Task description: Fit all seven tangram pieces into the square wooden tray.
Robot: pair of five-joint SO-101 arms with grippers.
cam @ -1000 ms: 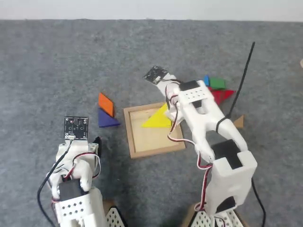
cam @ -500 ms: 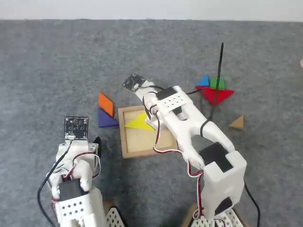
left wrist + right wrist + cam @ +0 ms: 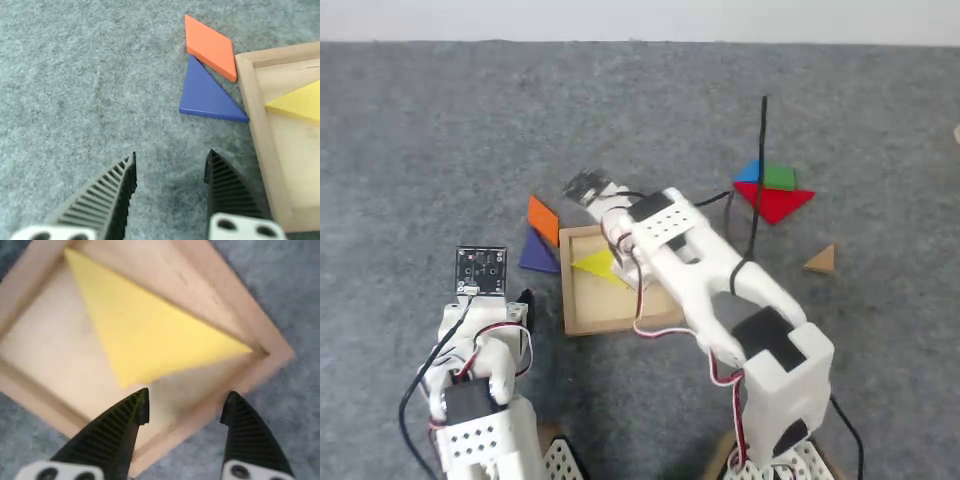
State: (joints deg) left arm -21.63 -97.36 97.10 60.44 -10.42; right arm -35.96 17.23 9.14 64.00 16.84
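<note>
Just ahead of the right hand (image 3: pixel 187 396) lies the yellow triangle (image 3: pixel 145 335).

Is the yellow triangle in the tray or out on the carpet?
In. The yellow triangle lies inside the wooden tray, askew to the walls.

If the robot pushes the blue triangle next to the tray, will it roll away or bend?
Probably neither. The blue triangle lies flat with straight edges, so it would likely slide, not roll. It looks like a stiff, thin block, so bending seems unlikely. The grey carpet looks fuzzy, so the piece may drag rather than glide.
</note>
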